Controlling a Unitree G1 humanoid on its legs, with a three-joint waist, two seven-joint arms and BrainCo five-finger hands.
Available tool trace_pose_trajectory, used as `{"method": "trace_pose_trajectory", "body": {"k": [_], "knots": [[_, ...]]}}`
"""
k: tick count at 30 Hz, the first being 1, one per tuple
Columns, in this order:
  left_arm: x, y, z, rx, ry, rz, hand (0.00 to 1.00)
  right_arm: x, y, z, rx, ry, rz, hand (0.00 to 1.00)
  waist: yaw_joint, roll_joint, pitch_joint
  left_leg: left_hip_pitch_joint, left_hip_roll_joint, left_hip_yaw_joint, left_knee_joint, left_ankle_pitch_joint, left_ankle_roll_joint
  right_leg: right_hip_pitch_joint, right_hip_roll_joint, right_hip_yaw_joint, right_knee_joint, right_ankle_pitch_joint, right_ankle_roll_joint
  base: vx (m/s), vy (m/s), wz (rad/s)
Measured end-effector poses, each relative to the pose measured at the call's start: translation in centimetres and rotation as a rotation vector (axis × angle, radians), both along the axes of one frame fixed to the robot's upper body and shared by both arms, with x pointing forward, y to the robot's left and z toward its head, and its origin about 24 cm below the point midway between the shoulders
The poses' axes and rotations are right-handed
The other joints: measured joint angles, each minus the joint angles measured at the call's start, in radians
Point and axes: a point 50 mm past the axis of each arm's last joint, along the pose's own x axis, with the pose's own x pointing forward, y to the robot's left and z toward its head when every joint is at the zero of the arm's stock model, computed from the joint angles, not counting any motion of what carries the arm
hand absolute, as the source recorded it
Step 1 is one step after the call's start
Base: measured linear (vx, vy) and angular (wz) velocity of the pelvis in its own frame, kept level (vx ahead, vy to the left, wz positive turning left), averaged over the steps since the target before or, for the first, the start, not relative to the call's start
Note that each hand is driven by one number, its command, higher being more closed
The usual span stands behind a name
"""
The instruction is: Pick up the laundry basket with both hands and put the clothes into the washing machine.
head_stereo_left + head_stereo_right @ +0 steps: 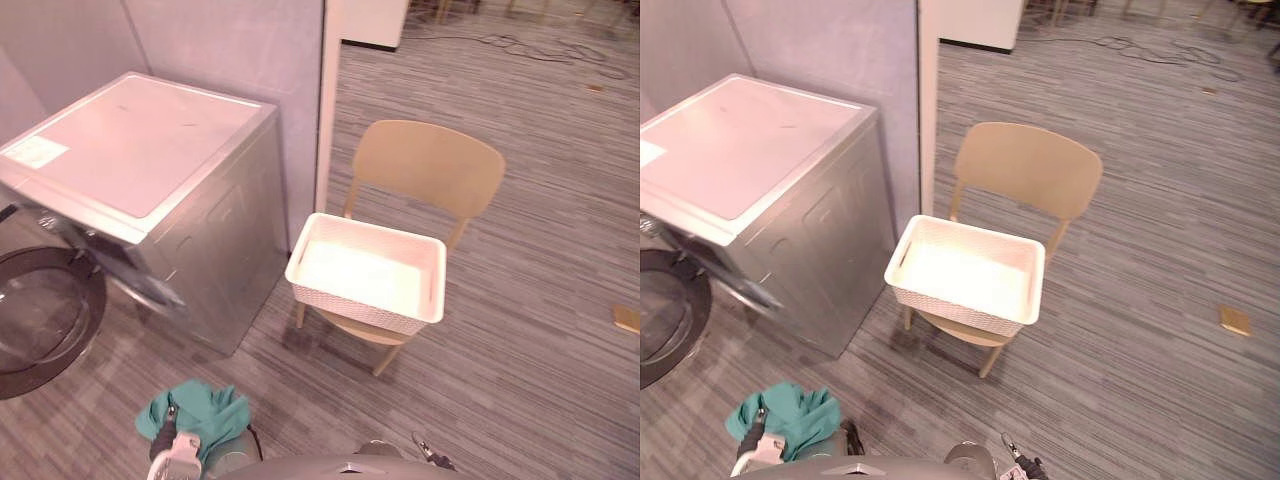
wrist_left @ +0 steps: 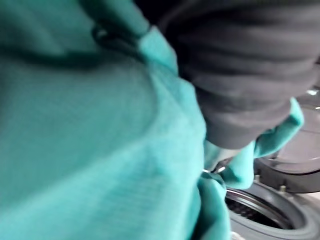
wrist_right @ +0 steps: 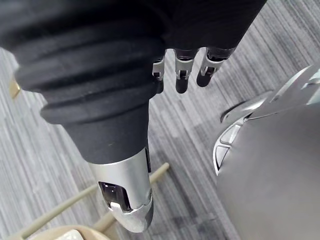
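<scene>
**A:** Which way does the laundry basket (image 1: pixel 355 305) lie?

**B:** Open side up on the seat of the chair (image 1: pixel 430 165). Its long axis runs across the seat, parallel to the chair back, and there is a handle slot in each short end. The washing machine (image 1: pixel 140 150) stands just beside the chair, on the robot's left, with its round door (image 1: pixel 40 320) swung open.

**A:** Any writing?

**B:** A pale sticker (image 1: pixel 35 152) sits on the machine's top at a front corner. Its print is too small to read.

**A:** And the hands?

**B:** Both are well apart from the basket. The left hand (image 2: pixel 240 75) is wrapped in a teal cloth (image 1: pixel 200 410), low in front of the open door, with the drum's mouth (image 2: pixel 255 212) past it. It grips the cloth. The right hand (image 3: pixel 182 70) hangs over the floor (image 1: pixel 520 330), fingers (image 3: pixel 207 67) straight, thumb (image 3: pixel 127 195) apart, holding nothing.
</scene>
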Motion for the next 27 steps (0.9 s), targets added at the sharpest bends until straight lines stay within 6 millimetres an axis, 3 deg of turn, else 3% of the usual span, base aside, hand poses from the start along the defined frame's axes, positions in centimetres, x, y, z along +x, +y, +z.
{"method": "trace_pose_trajectory", "body": {"k": [1, 3, 4, 5, 8, 10, 13, 14, 16, 18, 19, 20, 21, 22, 23, 24, 26, 27], "knots": [[1.3, -0.1, 0.6, 0.016, -0.045, -0.028, 1.0, -0.3, -0.2, 0.0, 0.0, 0.008, -0.026, 0.0, -0.011, 0.011, -0.006, 0.002, 0.048, -0.012, 0.019, -0.025, -0.009, 0.0, -0.003, -0.035, 0.0, 0.007, 0.012, 0.04, 0.171, 0.87], [3.0, -1.1, 1.1, 0.02, -0.087, -0.095, 1.0, -0.4, -0.6, 0.0, -0.014, 0.021, -0.053, 0.0, -0.022, 0.03, -0.017, 0.025, 0.099, -0.036, -0.038, -0.014, -0.02, -0.014, -0.004, -0.06, 0.004, 0.019, 0.033, 0.08, 0.292, 0.79], [4.0, -1.7, 1.5, 0.022, -0.118, -0.142, 1.0, -0.1, -0.8, 0.1, -0.018, 0.015, -0.06, 0.0, -0.023, 0.047, -0.026, 0.063, 0.09, -0.07, -0.132, -0.005, -0.087, -0.021, -0.004, -0.059, 0.003, 0.03, 0.051, 0.09, 0.355, 0.6], [4.7, -2.1, 1.9, 0.034, -0.139, -0.192, 1.0, 0.3, -0.7, 0.1, -0.009, 0.01, -0.066, 0.0, -0.03, 0.036, -0.026, 0.081, 0.066, -0.075, -0.189, -0.022, -0.145, -0.018, -0.004, -0.049, -0.023, 0.06, 0.064, 0.08, 0.364, 0.53], [6.0, -1.5, 3.0, 0.085, -0.188, -0.285, 1.0, 1.4, 1.6, -0.3, 0.054, 0.002, -0.044, 0.0, -0.032, -0.008, -0.028, 0.062, 0.007, -0.086, -0.153, -0.038, -0.137, 0.036, -0.019, -0.015, -0.154, 0.174, 0.073, 0.07, 0.343, 0.3], [6.8, -1.3, 4.0, 0.113, -0.247, -0.311, 1.0, 2.0, 1.3, -0.2, 0.042, -0.007, -0.013, 0.0, -0.018, 0.007, -0.03, 0.018, 0.002, -0.093, -0.062, -0.101, -0.122, 0.053, -0.025, 0.013, -0.211, 0.228, 0.092, 0.04, 0.343, 0.11], [8.7, -0.5, 6.1, 0.175, -0.355, -0.328, 1.0, 4.9, 0.6, 0.6, 0.01, -0.067, 0.053, 0.0, -0.006, 0.037, -0.037, -0.173, -0.015, -0.114, 0.112, -0.194, -0.084, 0.001, -0.035, 0.014, -0.286, 0.274, 0.148, -0.07, 0.353, 0.14], [9.5, -0.6, 6.6, 0.181, -0.388, -0.337, 1.0, 5.9, 0.3, 0.9, 0.002, -0.089, 0.058, 0.0, 0.002, 0.07, -0.031, -0.25, -0.019, -0.128, 0.184, -0.229, -0.065, -0.024, -0.038, 0.001, -0.302, 0.293, 0.166, -0.09, 0.289, 0.31], [9.7, -0.7, 6.8, 0.181, -0.399, -0.342, 1.0, 6.6, -0.2, 1.2, -0.011, -0.102, 0.062, 0.0, 0.018, 0.091, -0.019, -0.283, -0.04, -0.137, 0.226, -0.275, -0.041, -0.028, -0.057, 0.006, -0.304, 0.333, 0.137, -0.05, 0.386, 0.3], [8.7, -0.8, 6.3, 0.174, -0.376, -0.339, 1.0, 6.6, -0.3, 1.5, -0.022, -0.126, 0.064, 0.0, 0.027, 0.092, -0.02, -0.231, -0.071, -0.143, 0.202, -0.284, -0.023, -0.027, -0.08, 0.091, -0.234, 0.404, 0.009, 0.05, 0.367, 0.4], [8.2, -0.9, 6.1, 0.172, -0.365, -0.341, 1.0, 6.6, 0.1, 1.6, -0.015, -0.143, 0.065, 0.0, 0.03, 0.092, -0.021, -0.191, -0.092, -0.162, 0.161, -0.27, -0.005, -0.061, -0.061, 0.215, -0.144, 0.363, -0.043, 0.13, 0.239, 0.39], [8.0, -0.8, 6.0, 0.174, -0.36, -0.338, 1.0, 6.6, 0.5, 1.6, -0.005, -0.152, 0.061, 0.0, 0.029, 0.084, -0.025, -0.173, -0.1, -0.171, 0.132, -0.258, 0.002, -0.08, -0.032, 0.294, -0.093, 0.302, -0.027, 0.21, 0.231, 0.63], [8.0, -0.6, 6.0, 0.17, -0.364, -0.324, 1.0, 6.4, 1.7, 1.4, 0.024, -0.159, 0.051, 0.0, 0.019, 0.046, -0.048, -0.135, -0.127, -0.196, 0.046, -0.219, 0.014, -0.129, 0.066, 0.434, 0.002, 0.168, -0.003, 0.16, 0.112, 0.62], [8.0, -0.6, 6.1, 0.171, -0.365, -0.324, 1.0, 6.4, 2.1, 1.3, 0.035, -0.161, 0.045, 0.0, 0.017, 0.035, -0.054, -0.117, -0.135, -0.202, 0.014, -0.205, 0.02, -0.146, 0.106, 0.459, 0.023, 0.129, 0.005, 0.21, 0.057, 0.61], [7.9, -0.8, 5.9, 0.162, -0.363, -0.321, 1.0, 6.4, 2.7, 1.2, 0.052, -0.165, 0.033, 0.0, 0.015, 0.018, -0.06, -0.078, -0.141, -0.204, -0.041, -0.188, 0.025, -0.188, 0.189, 0.497, 0.047, 0.072, 0.008, 0.16, -0.004, 0.21], [7.9, -1.1, 5.8, 0.153, -0.362, -0.32, 1.0, 6.4, 2.8, 1.3, 0.052, -0.17, 0.028, 0.0, 0.017, 0.015, -0.06, -0.057, -0.144, -0.204, -0.064, -0.182, 0.029, -0.209, 0.235, 0.506, 0.052, 0.053, 0.006, 0.21, -0.013, 0.09], [8.2, -2.7, 5.7, 0.107, -0.376, -0.319, 1.0, 6.2, 2.5, 1.4, 0.043, -0.19, -0.005, 0.0, -0.002, 0.014, -0.061, 0.023, -0.161, -0.206, -0.138, -0.174, 0.037, -0.278, 0.377, 0.521, 0.034, 0.036, -0.004, 0.25, -0.042, 0.23], [8.5, -3.6, 5.7, 0.088, -0.383, -0.336, 1.0, 5.9, 2.3, 1.4, 0.035, -0.19, -0.011, 0.0, -0.01, 0.012, -0.062, 0.052, -0.175, -0.212, -0.159, -0.177, 0.036, -0.295, 0.41, 0.528, 0.012, 0.04, -0.007, 0.25, -0.077, 0.42]]}}
